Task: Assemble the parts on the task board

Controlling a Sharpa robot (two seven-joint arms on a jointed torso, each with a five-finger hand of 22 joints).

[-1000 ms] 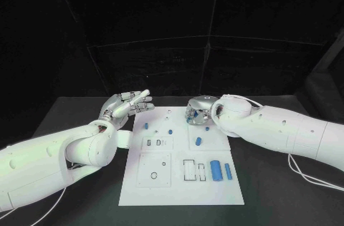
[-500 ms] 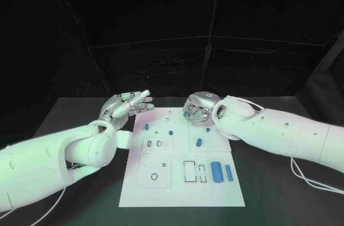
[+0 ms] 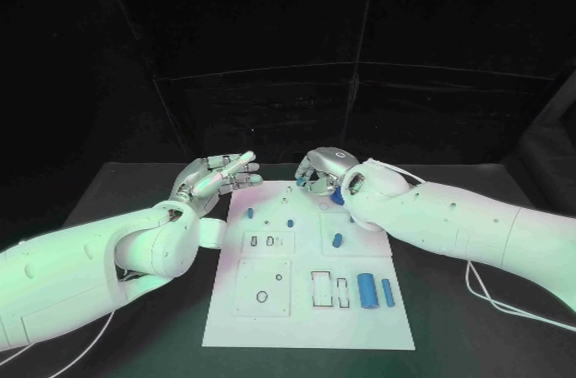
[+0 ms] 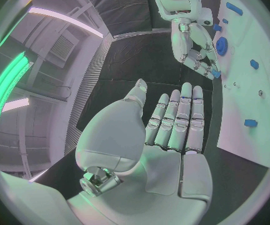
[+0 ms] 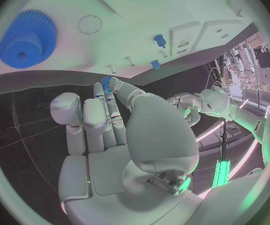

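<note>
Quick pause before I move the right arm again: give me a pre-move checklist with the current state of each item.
1. Part in grasp: ok. The right hand pinches a small blue part at its fingertips.
2. Left hand out of the way: ok. It is open, holds nothing and hovers beside the board's far left corner.
3. Board flat on the table: ok.
4. Target slot for the held part: cannot tell.
5. Blue gear near the right hand: ok. It lies on the board, apart from the fingers.
6. Blue cylinder at the near right: ok. It lies well clear of both hands.
</note>
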